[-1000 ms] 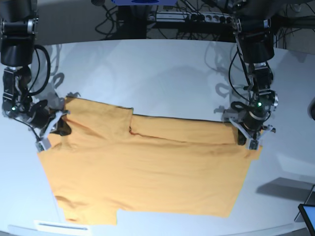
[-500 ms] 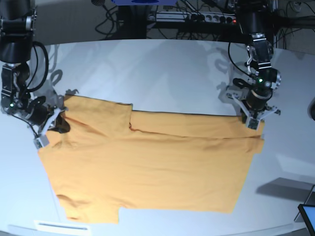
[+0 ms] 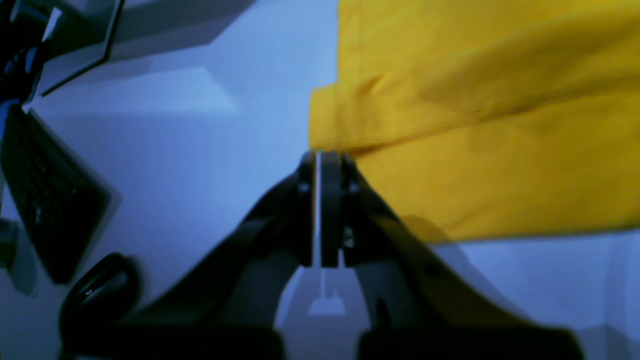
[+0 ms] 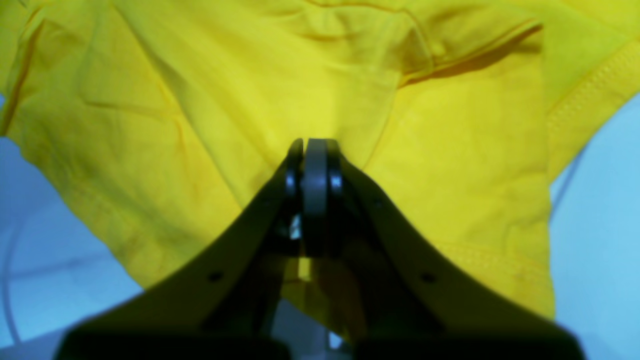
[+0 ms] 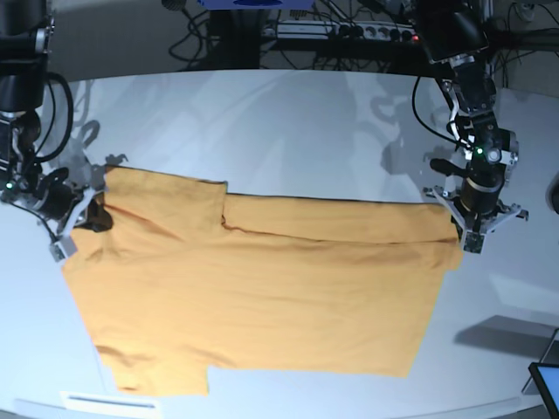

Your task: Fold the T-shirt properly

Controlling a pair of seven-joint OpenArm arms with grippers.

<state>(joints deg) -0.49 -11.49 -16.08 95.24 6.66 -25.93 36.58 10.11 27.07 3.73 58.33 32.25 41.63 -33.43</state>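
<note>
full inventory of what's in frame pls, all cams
T-shirt: 1, orange-yellow, spread on the table, far edge folded over
table: 1, white, under the shirt
cables: several, dark, behind the table's far edge
power strip: 1, grey, among the cables
keyboard: 1, black, at the left edge of the left wrist view
left gripper: 1, black, jaws shut at the shirt's corner
right gripper: 1, black, jaws shut on the shirt's opposite end
</note>
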